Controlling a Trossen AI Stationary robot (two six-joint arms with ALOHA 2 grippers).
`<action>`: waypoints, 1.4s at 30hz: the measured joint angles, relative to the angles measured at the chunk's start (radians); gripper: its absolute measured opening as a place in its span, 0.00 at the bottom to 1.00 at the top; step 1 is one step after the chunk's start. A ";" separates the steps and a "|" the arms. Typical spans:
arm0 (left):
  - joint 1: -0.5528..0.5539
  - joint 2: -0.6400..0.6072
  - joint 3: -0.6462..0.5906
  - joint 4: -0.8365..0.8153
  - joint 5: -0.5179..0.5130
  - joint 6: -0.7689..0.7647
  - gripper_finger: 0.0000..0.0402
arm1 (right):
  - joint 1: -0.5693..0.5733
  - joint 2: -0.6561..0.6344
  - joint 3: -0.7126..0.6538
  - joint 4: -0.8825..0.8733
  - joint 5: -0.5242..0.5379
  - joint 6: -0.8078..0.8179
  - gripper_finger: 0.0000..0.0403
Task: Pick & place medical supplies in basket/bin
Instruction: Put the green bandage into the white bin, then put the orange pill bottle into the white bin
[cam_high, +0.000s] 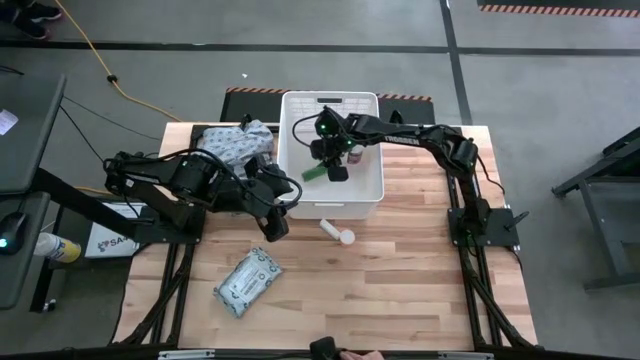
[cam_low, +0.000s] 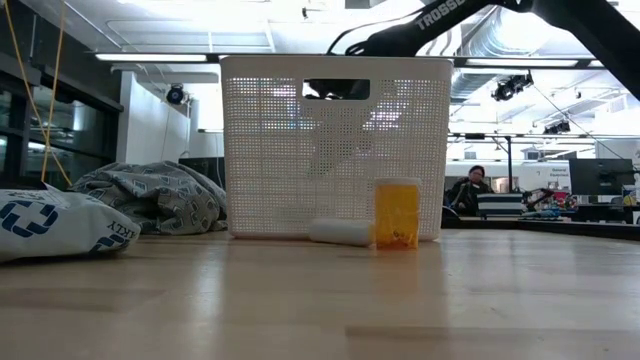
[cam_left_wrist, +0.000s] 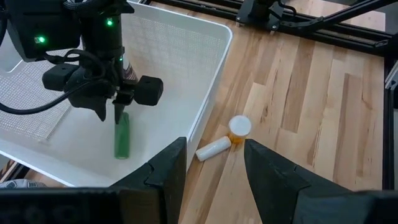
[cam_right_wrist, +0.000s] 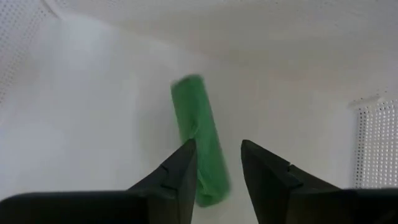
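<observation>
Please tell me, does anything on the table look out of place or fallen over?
The pill bottle stands upright on the table, just outside the bin, beside the white tube. The green box is already inside the bin.

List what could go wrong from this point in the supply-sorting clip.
1. The right end effector hangs low inside the white bin, right over the green stick box; lifting out carelessly could nudge the box or catch a wall.
2. The white tube and orange pill bottle touch beside the bin, so the left end effector might knock one away while taking the other.
</observation>
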 joint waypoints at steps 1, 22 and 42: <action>0.000 0.000 0.000 0.000 0.000 0.000 0.49 | 0.000 0.000 0.000 0.000 0.000 0.000 0.30; 0.000 0.000 0.000 0.000 0.002 -0.026 0.49 | 0.106 -0.242 0.003 0.040 0.250 -0.100 0.41; -0.029 0.072 -0.001 0.017 0.122 -0.185 0.49 | 0.375 -0.795 0.003 -0.133 0.246 0.079 0.42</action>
